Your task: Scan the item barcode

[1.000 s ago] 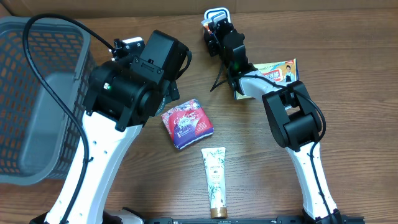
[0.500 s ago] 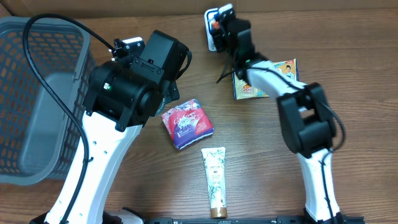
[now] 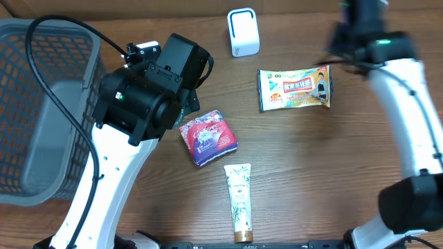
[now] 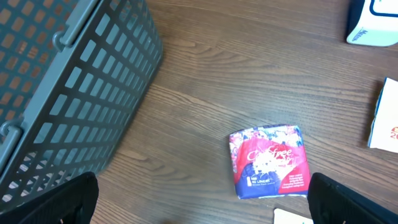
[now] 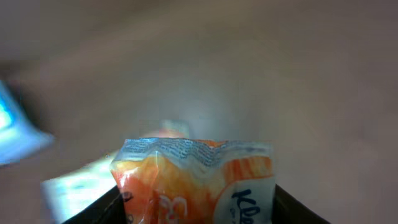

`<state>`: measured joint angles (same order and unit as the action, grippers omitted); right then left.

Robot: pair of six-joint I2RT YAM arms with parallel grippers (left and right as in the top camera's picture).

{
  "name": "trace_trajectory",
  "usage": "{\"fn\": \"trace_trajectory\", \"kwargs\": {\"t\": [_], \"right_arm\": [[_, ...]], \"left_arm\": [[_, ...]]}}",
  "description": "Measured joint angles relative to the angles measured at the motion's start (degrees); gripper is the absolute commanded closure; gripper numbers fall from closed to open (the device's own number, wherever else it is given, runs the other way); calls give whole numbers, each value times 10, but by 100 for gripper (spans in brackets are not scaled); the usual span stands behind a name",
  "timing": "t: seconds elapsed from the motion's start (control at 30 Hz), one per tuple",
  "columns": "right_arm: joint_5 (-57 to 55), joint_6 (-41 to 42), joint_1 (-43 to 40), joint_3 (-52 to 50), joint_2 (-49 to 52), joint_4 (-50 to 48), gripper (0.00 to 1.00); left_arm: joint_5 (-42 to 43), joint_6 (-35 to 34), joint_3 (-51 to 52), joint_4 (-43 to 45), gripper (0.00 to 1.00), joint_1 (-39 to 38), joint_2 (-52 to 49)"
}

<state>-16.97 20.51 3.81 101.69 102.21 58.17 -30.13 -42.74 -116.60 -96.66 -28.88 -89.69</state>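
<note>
Three packets point(image 3: 295, 88) point(image 3: 208, 137) point(image 5: 196, 180), one tube point(image 3: 239, 200), one basket point(image 3: 62, 59), one scanner point(image 3: 243, 32)

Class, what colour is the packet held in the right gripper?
Mainly orange packet, with blue lettering; best seen in the right wrist view.

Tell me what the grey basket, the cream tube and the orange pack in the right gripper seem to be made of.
Grey basket: rigid moulded plastic, matte; its walls are a grid of open slots. Cream tube: probably soft plastic, smooth, with a flat sealed end and gold cap. Orange pack: thin glossy plastic film, judging by its wrinkled, crimped top seal.
</note>
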Motion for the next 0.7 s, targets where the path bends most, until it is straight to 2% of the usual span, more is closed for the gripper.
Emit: {"fn": "trace_trajectory", "kwargs": {"t": [0.1, 0.17, 0.43, 0.5, 0.57, 0.63, 0.7], "right_arm": [[-4, 28, -104, -12, 9, 62, 47], [-5, 38, -172, -25, 14, 70, 49], [-3, 55, -403, -74, 15, 13, 61], [12, 56, -441, -92, 15, -2, 59], [28, 57, -464, -112, 15, -21, 46], [43, 60, -480, -139, 16, -46, 39], [52, 61, -490, -170, 16, -71, 39]], "left_arm": [[0, -2, 0, 0, 0, 0, 0], [0, -2, 0, 0, 1, 0, 0], [0, -2, 0, 0, 0, 0, 0], [0, -2, 0, 0, 0, 0, 0], [0, -2, 0, 0, 0, 0, 0], [0, -2, 0, 0, 0, 0, 0], [0, -2, 0, 0, 0, 0, 0]]}}
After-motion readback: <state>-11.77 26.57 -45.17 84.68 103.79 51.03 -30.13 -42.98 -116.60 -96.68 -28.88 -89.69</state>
